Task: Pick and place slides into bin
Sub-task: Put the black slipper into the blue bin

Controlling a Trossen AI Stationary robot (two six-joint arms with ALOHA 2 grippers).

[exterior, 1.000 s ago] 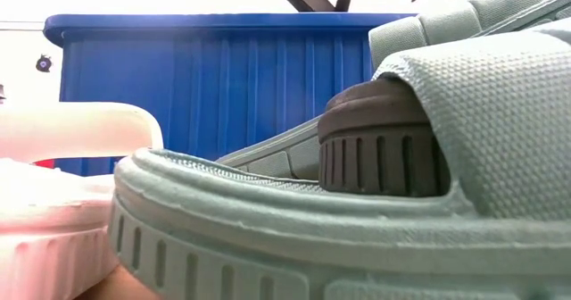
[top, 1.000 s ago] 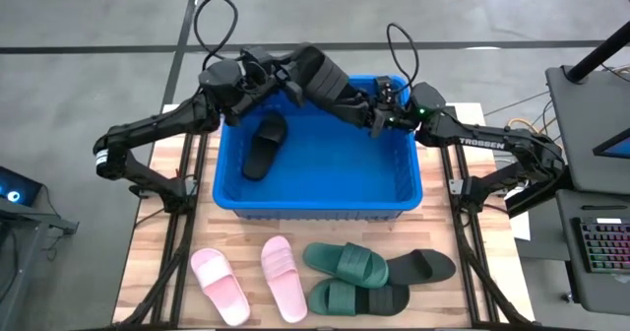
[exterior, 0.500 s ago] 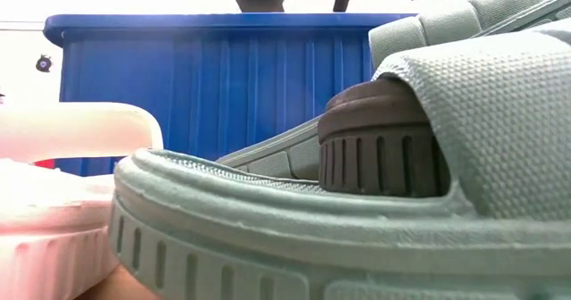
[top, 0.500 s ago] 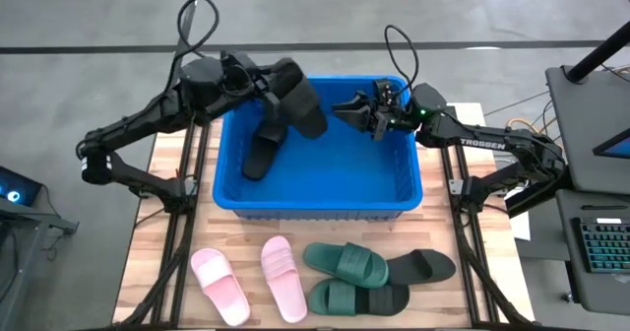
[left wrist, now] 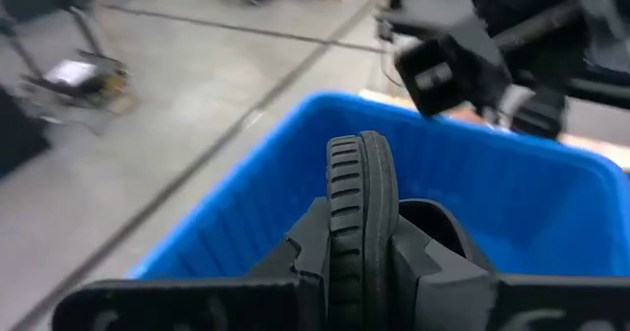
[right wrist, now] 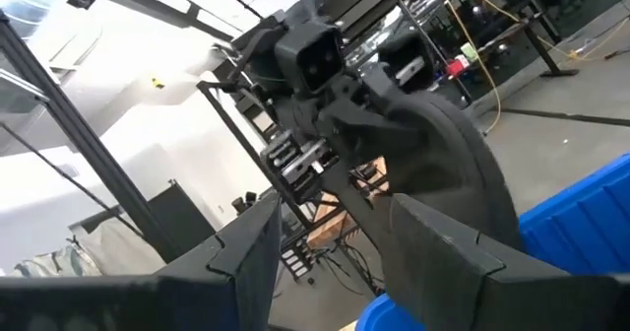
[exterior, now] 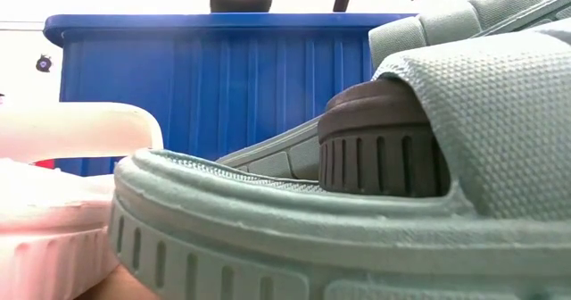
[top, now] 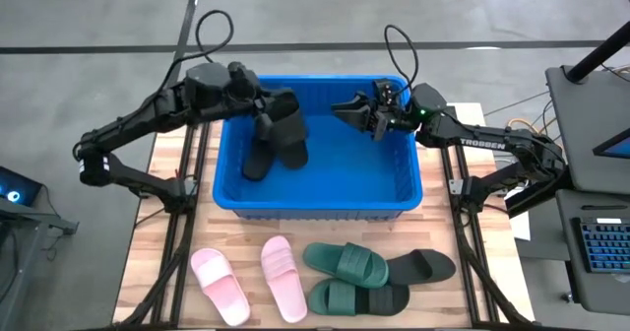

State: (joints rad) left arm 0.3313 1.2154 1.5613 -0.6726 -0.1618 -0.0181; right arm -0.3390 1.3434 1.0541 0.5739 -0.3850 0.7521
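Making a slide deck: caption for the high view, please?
Left gripper holds a black slide over the bin; right gripper open.

A black slide [top: 286, 132] hangs edge-up, pinched in the left hand [top: 264, 114] over the blue bin [top: 320, 205]; another black slide [top: 258, 154] lies just below it inside.

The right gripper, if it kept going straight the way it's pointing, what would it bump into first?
Probably the black slide that the left gripper holds over the bin. The right gripper, open and empty, points across the bin toward it, with nothing in the gap between. Heights are hard to judge, so it might pass above.
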